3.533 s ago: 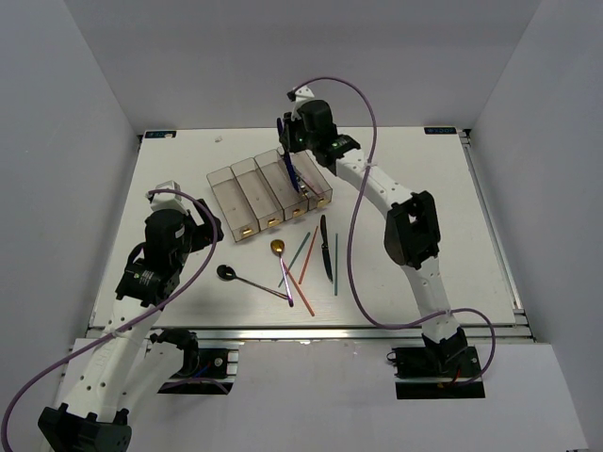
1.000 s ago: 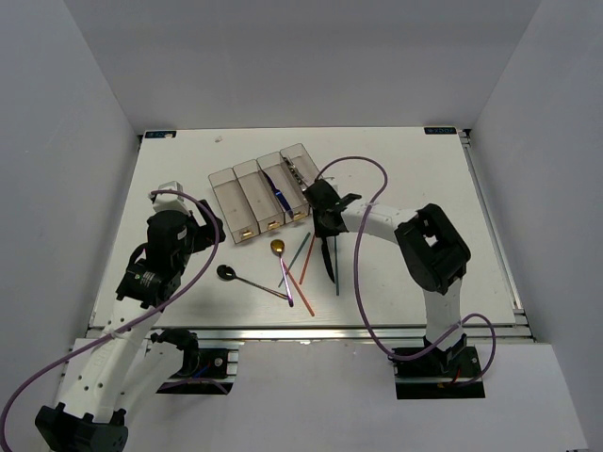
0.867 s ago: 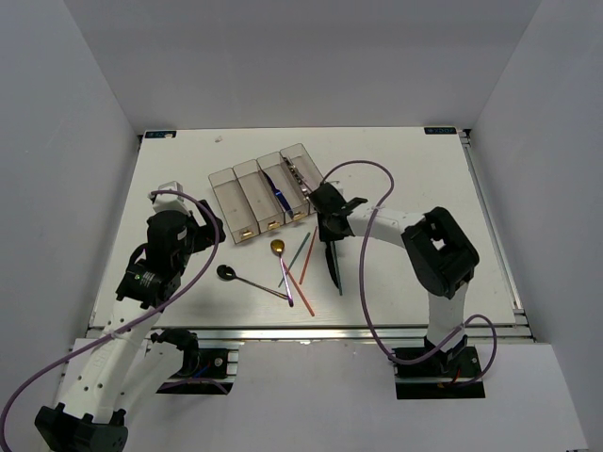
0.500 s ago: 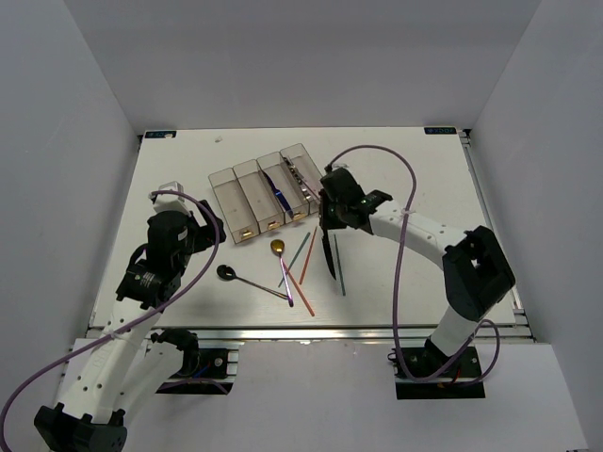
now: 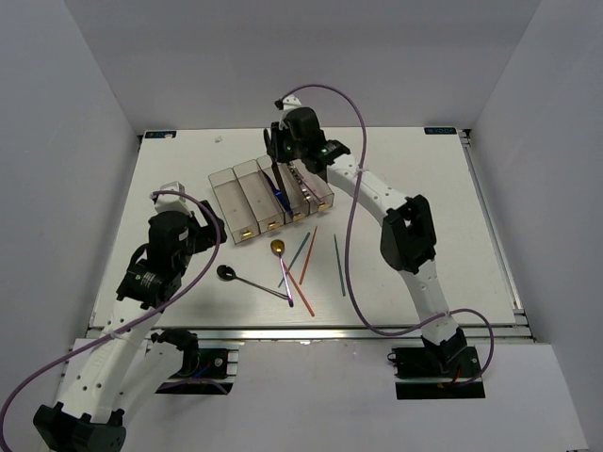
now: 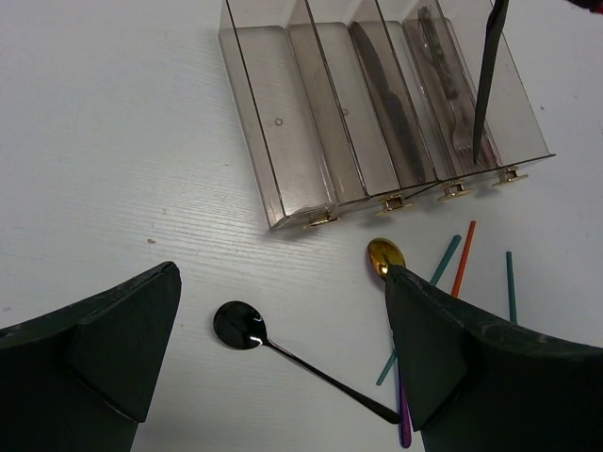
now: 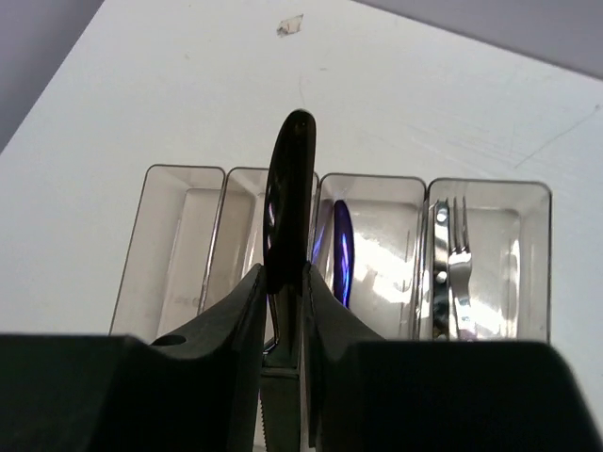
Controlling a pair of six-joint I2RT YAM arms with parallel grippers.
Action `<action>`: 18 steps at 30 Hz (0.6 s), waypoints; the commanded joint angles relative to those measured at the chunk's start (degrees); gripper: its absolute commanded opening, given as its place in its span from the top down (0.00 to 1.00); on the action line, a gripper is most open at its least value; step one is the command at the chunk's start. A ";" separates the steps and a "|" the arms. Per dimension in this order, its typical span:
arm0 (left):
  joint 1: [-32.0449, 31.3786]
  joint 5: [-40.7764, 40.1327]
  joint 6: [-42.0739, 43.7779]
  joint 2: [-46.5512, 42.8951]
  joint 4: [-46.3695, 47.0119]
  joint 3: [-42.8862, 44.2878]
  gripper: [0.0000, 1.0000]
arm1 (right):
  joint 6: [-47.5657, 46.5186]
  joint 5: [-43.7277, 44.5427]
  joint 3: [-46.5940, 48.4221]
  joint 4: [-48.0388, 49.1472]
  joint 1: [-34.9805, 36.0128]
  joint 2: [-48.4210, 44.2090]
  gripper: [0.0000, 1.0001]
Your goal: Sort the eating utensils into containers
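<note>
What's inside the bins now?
A fork lies in the end bin, a blue knife in the next; the other two show nothing. The black knife in the right fingers hides part of one.

Four narrow clear-grey bins (image 6: pixel 268 113), joined in a row and set askew, sit towards the table's far edge, with small yellowish tags at their near ends. The third from the left holds a blue knife (image 7: pixel 342 247) and the fourth a silvery fork (image 7: pixel 456 273). A black knife (image 7: pixel 287 202) hangs upright over the row, pinched in the right gripper (image 7: pixel 283 287). Nearer the table's near edge lie a gold-bowled spoon (image 6: pixel 385 255), a dark spoon (image 6: pixel 240 326), an orange chopstick (image 6: pixel 464 257) and a teal chopstick (image 6: pixel 510 285), loosely scattered.
</note>
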 commanded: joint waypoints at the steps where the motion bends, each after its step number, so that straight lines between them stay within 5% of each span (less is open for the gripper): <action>1: -0.29 0.10 0.01 0.32 0.00 -0.11 0.02 | -4.47 -1.02 7.46 2.15 -0.64 1.44 1.00; 11: -0.29 2.21 0.71 1.02 0.53 -0.11 0.02 | -7.91 -1.90 -1.68 9.53 -1.60 2.51 1.00; 14: -0.29 2.21 0.71 1.11 0.44 -0.11 0.02 | -7.47 -1.20 -4.58 10.68 -1.52 1.80 0.82; 15: -0.29 2.21 0.71 1.11 0.44 -0.11 0.02 | -7.29 -1.11 -4.59 10.51 -1.60 1.80 0.65; 17: -0.29 2.12 0.71 1.11 0.44 -0.11 0.02 | -7.20 -1.02 -2.75 8.68 -1.60 2.24 0.55; 18: -0.29 1.95 0.71 1.11 0.44 -0.11 0.02 | -7.20 -0.93 -1.70 7.71 -1.52 2.33 0.42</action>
